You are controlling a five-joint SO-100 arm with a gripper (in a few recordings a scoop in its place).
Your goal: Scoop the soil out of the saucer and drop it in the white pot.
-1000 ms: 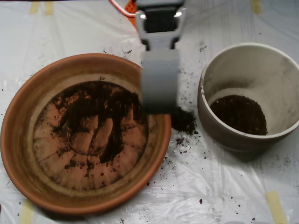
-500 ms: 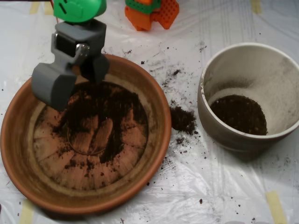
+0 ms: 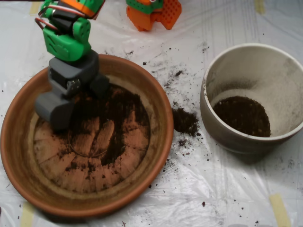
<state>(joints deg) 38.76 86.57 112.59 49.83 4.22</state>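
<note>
Clear plastic sheeting (image 3: 222, 189), creased and taped down at the edges with yellow tape, covers the table, presumably so that stray dirt can be gathered up afterwards. From the overhead view, the saucer (image 3: 156, 156) sits at left and the white pot (image 3: 284, 71) at right, near each other but not touching, which keeps the carry between them short. Most of the soil (image 3: 118, 113) lies in the upper middle of the saucer's ridged base, thinned into streaks toward the lower part; a dark layer already covers the pot's bottom, so some transfers look done. A small spilled heap (image 3: 185, 121) rests on the sheeting between the two vessels, with crumbs scattered around it.

The arm reaches in from the top left, its green joint (image 3: 66, 40) above the grey scoop (image 3: 71, 97), which points down into the upper-left part of the saucer. Two grey shells are visible, a larger one at lower left and a darker one at right, and they appear spread apart with soil showing between them. The scoop seems low over the saucer's floor, at the soil's left edge, a pose that suits closing around a fresh load. An orange part (image 3: 154, 12) of the rig stands at the top edge.
</note>
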